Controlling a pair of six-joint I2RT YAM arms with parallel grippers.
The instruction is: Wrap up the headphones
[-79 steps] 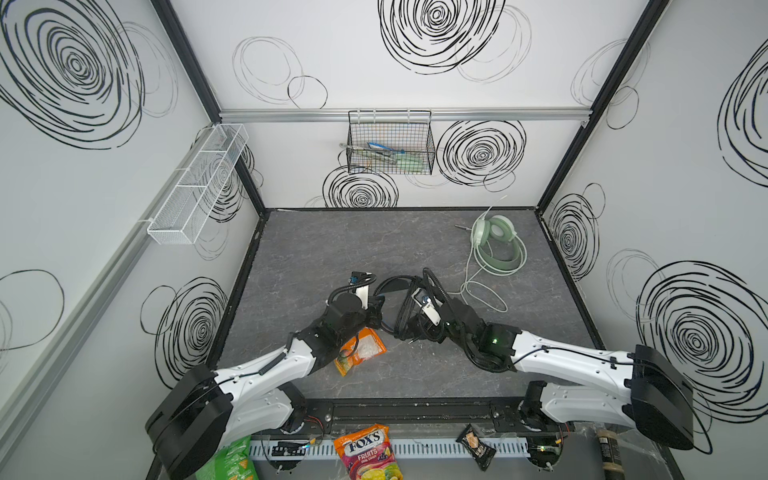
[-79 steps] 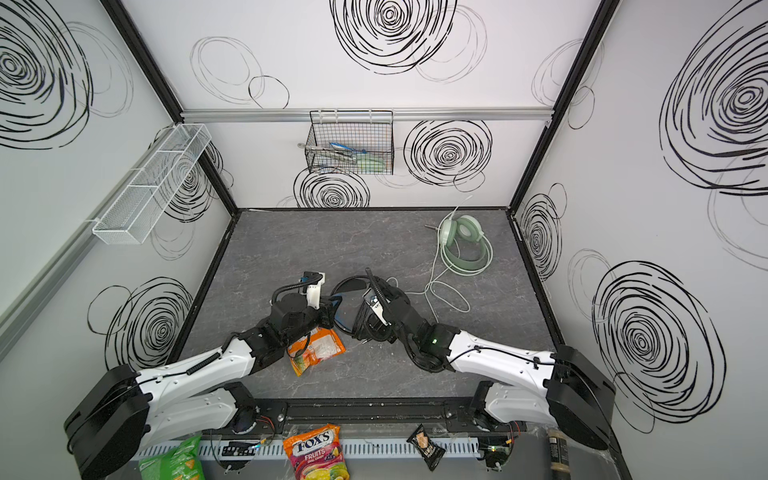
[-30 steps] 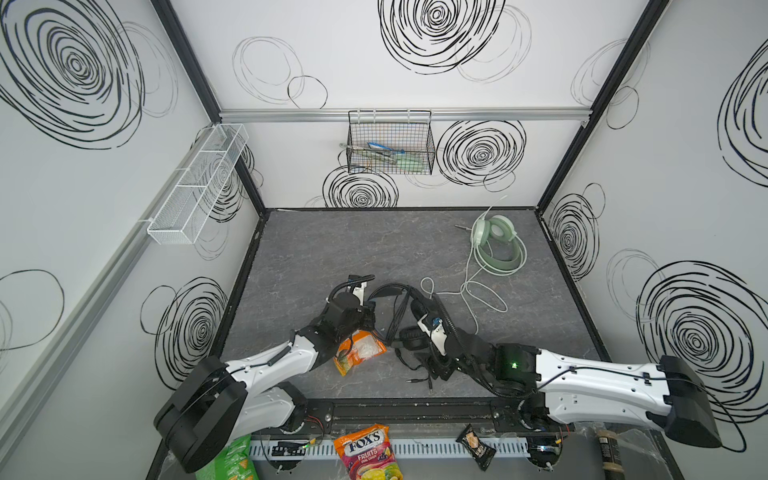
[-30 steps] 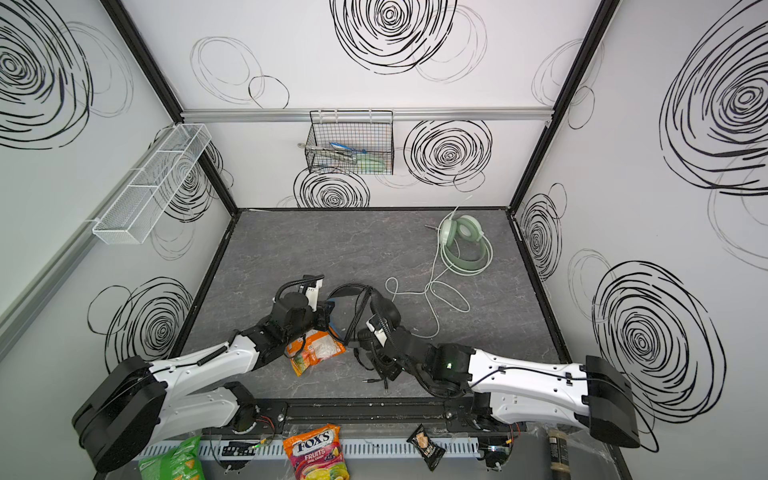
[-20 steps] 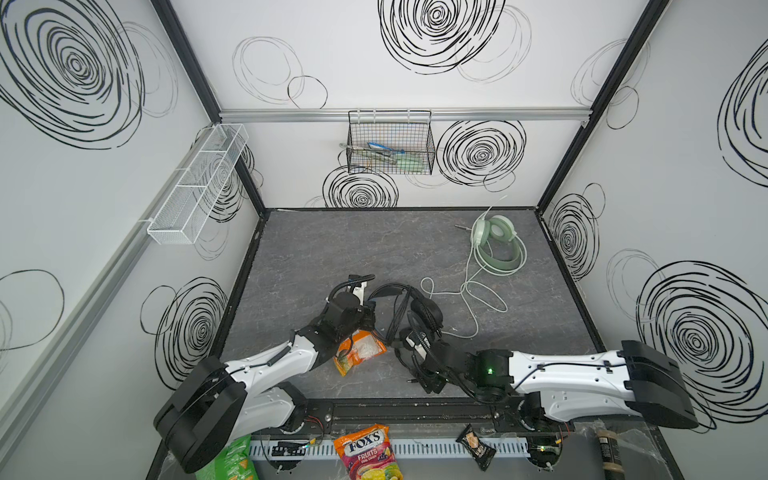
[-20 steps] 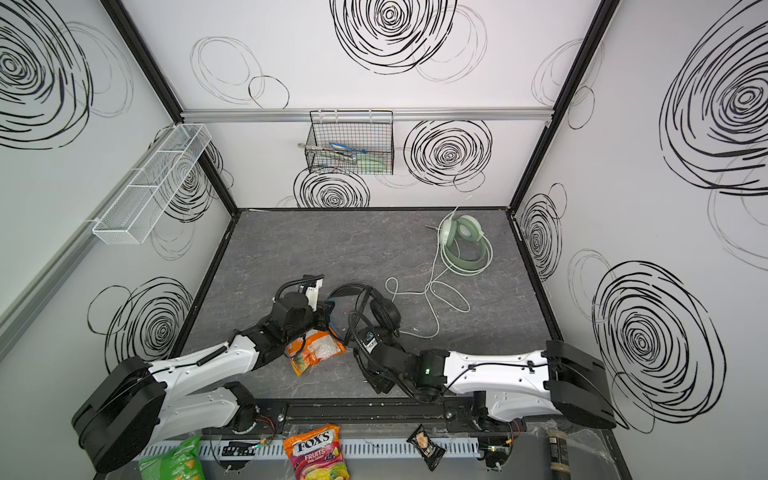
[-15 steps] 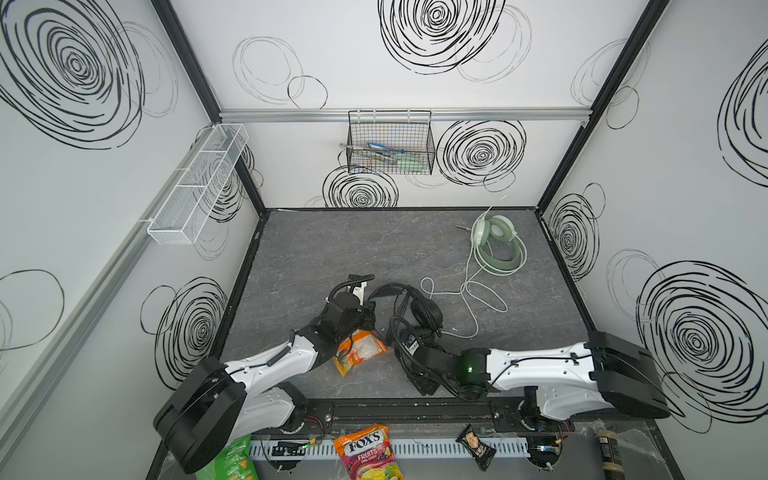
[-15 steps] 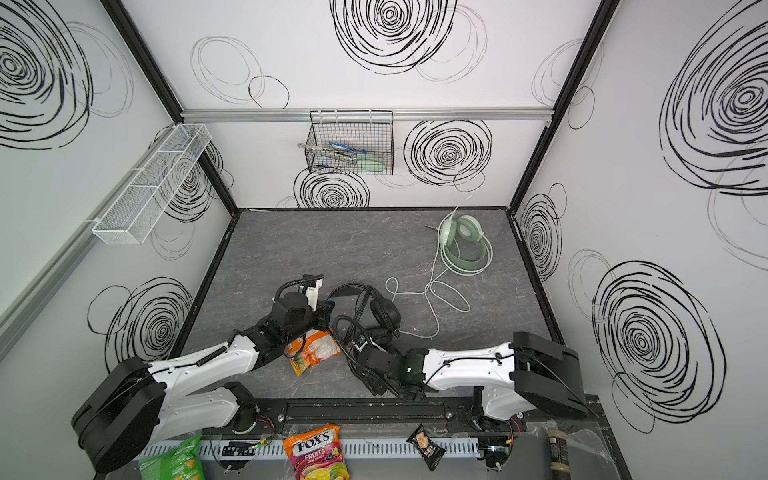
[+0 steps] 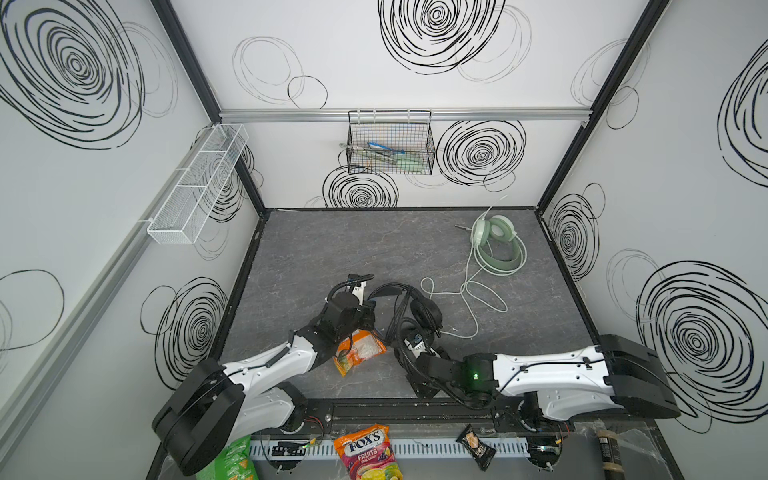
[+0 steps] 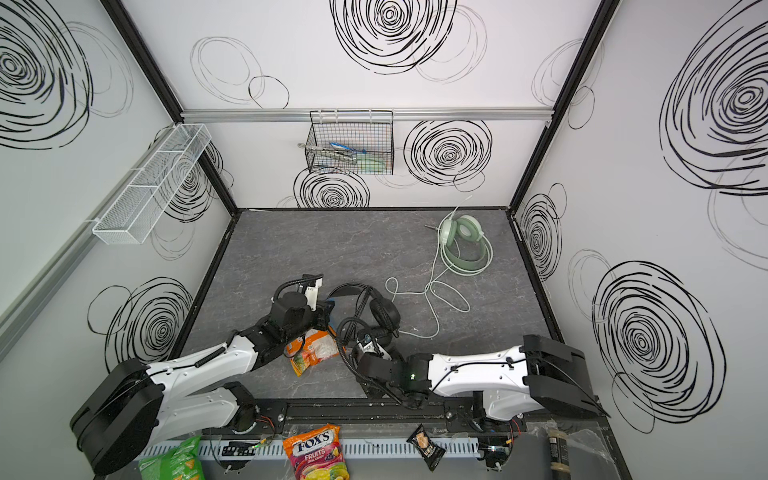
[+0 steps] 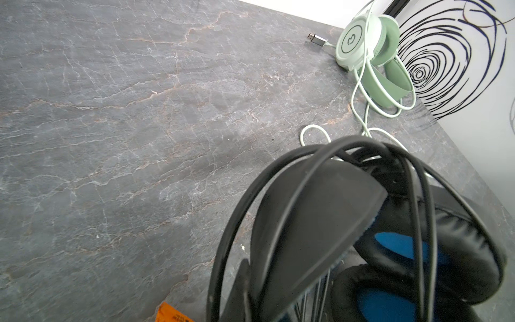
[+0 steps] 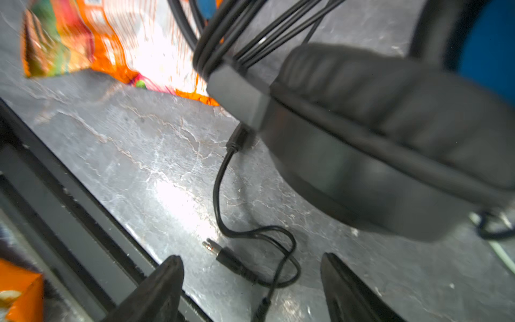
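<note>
Now the left gripper (image 9: 370,311) is pressed together on the headband of the black over-ear headset (image 9: 424,312), which sits just beside the orange candy packet (image 9: 359,351) with its black cable looped over the band. Near that packet, the right gripper (image 12: 250,257) stands spread wide over the cable's loose metal-tipped plug (image 12: 223,255). The pale mint-green headset (image 9: 498,245) lies well apart from the packet.

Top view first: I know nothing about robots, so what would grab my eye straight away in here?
The black over-ear headphones with blue lining stand near the front centre, their black cable looped round the headband. A pale mint-green headset lies in the far right corner, its whitish cable trailing loose across the grey table. An orange snack packet lies just left of the black pair.
</note>
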